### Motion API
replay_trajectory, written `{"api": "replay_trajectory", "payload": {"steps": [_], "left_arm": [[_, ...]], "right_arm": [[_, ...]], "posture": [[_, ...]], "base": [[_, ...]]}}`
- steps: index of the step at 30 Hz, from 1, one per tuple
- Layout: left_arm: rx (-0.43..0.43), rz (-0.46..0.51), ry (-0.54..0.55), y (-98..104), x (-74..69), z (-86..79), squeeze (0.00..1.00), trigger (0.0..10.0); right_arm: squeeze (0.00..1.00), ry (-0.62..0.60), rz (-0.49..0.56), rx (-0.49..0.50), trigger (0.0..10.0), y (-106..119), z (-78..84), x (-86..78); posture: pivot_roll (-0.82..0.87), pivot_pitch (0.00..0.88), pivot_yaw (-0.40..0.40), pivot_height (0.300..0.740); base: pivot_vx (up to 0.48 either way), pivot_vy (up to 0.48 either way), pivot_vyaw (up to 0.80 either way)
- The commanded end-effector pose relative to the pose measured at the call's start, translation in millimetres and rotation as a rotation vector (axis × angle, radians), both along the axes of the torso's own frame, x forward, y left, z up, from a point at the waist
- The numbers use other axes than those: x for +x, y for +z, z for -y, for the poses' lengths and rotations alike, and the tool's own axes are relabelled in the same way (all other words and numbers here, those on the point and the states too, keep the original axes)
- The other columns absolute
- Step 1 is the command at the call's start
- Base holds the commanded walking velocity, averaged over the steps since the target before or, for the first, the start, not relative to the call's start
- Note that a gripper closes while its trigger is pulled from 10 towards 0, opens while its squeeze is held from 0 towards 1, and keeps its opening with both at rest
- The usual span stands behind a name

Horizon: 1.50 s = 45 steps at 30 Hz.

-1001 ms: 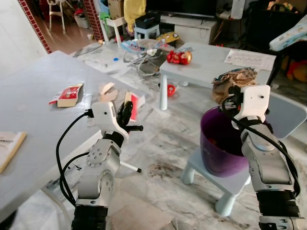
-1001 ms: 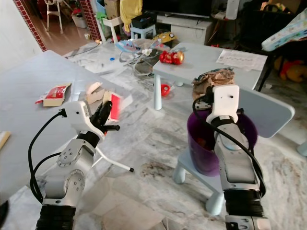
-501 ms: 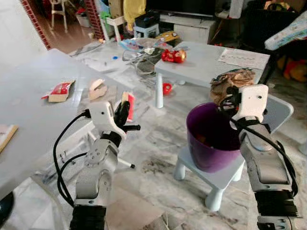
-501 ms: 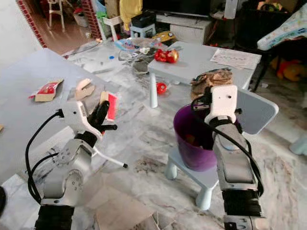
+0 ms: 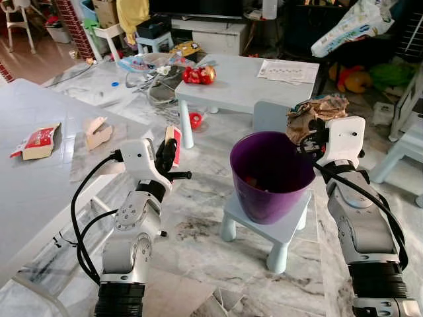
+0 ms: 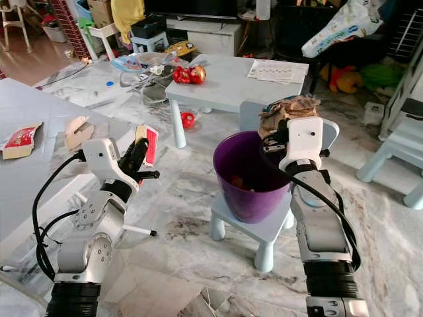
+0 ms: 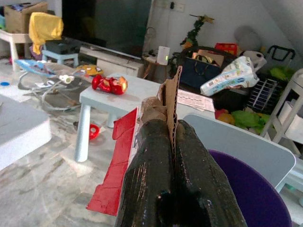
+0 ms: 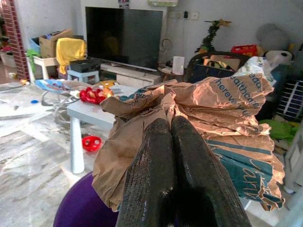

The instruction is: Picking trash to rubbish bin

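- While the right gripper (image 5: 310, 135) is raised at the far right rim of the purple bin (image 5: 269, 177), its two black fingers (image 8: 161, 170) are pressed together on a crumpled brown paper bag (image 5: 317, 112), which it holds above the bin's far right rim.
- Left gripper (image 5: 166, 153): raised to the left of the bin and apart from it, fingers closed on a flat red-and-brown cardboard piece (image 6: 149, 144); the left wrist view shows the card's edge pinched between the fingers (image 7: 151, 156).
- Purple bin: stands upright on a small pale blue stool (image 5: 281, 228) on the marble floor (image 5: 198, 218); some reddish rubbish lies at its bottom.
- Grey table (image 5: 39, 178), on the robot's left: bears a red packet (image 5: 36, 142) and, near it, a torn scrap of beige cardboard (image 5: 98, 132).
- Pale blue low table (image 5: 248, 82), beyond the bin: bears a red toy (image 5: 199, 74) and printed paper sheets (image 5: 287, 70).
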State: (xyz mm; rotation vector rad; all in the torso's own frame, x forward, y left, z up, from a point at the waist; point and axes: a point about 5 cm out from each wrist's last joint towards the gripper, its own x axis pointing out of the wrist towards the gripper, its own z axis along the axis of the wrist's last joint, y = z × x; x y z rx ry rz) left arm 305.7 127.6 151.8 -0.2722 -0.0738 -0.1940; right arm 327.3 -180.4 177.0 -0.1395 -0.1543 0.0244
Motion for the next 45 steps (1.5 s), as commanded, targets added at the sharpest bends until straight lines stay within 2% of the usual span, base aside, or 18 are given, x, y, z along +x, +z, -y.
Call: {"api": "replay_trajectory", "payload": {"steps": [1, 12, 27, 36, 41, 45], "left_arm": [[0.018, 0.016, 0.001, 2, 1.5, -2.7, 0.0, 0.0], [0.032, 0.04, -0.023, 3, 0.0, 0.4, 0.0, 0.0], [0.032, 0.043, -0.059, 1, -1.5, 4.5, 0.0, 0.0], [0.031, 0.035, -0.07, 0, -1.8, 5.8, 0.0, 0.0], [0.021, 0.033, -0.083, 0, -2.4, 8.2, 0.0, 0.0], [0.016, 0.031, -0.085, 0, -2.3, 8.3, 0.0, 0.8]], "right_arm": [[0.0, 0.006, 0.011, -0.003, 10.0, 4, -1.9, 1.1], [0.0, 0.005, 0.013, 0.0, 10.0, 4, -2.4, 0.6], [0.0, 0.009, 0.013, 0.001, 10.0, 4, -3.7, 0.9], [0.0, 0.011, 0.01, -0.001, 10.0, 4, -4.1, 1.5], [0.0, 0.012, 0.009, -0.002, 10.0, 4, -4.5, 1.7], [0.0, 0.012, 0.008, -0.003, 10.0, 4, -4.7, 1.8]], "posture": [[-0.05, 0.055, 0.077, 0.74], [-0.05, 0.059, 0.079, 0.74], [-0.05, 0.057, 0.079, 0.74], [-0.05, 0.057, 0.079, 0.74], [-0.05, 0.052, 0.079, 0.74], [-0.05, 0.052, 0.079, 0.74]], "base": [[0.0, 0.0, -0.8], [0.057, 0.0, -0.75], [0.469, 0.0, 0.0], [0.409, 0.0, -0.78], [0.0, 0.0, -0.8], [0.0, 0.0, -0.8]]}}
